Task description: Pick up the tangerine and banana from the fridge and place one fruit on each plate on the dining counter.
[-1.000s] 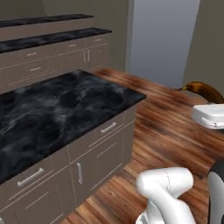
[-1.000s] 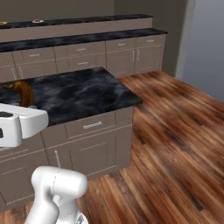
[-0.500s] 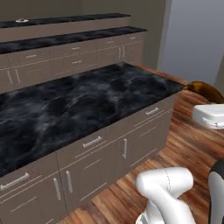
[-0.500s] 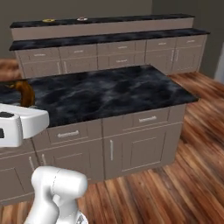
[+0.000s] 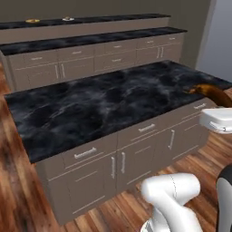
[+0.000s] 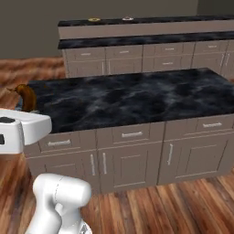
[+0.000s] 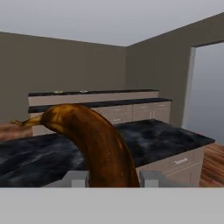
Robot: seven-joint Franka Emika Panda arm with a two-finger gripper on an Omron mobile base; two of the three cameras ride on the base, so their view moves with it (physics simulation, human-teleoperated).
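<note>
Banana (image 7: 98,144), a curved dark brown-orange fruit with a pointed yellowish end, rises from between the two small finger tips of the gripper (image 7: 113,179), whose jaws are pinched on its lower part. From the left base camera its brown curve (image 5: 212,92) shows just above the white hand at the right edge, held in the air over the near corner of a kitchen island (image 5: 104,106) with a glossy black marbled stone top and taupe drawers and doors with grey bar handles. From the right base camera the fruit (image 6: 27,97) sits at the island's left end. Behind the island runs a long two-tiered dining counter (image 6: 146,20) with the same black top, and on its upper tier, well apart from the fruit, lie a yellow-orange plate (image 6: 94,19) and a white plate (image 6: 127,18). Reddish wood flooring (image 6: 192,205) surrounds the cabinets.
</note>
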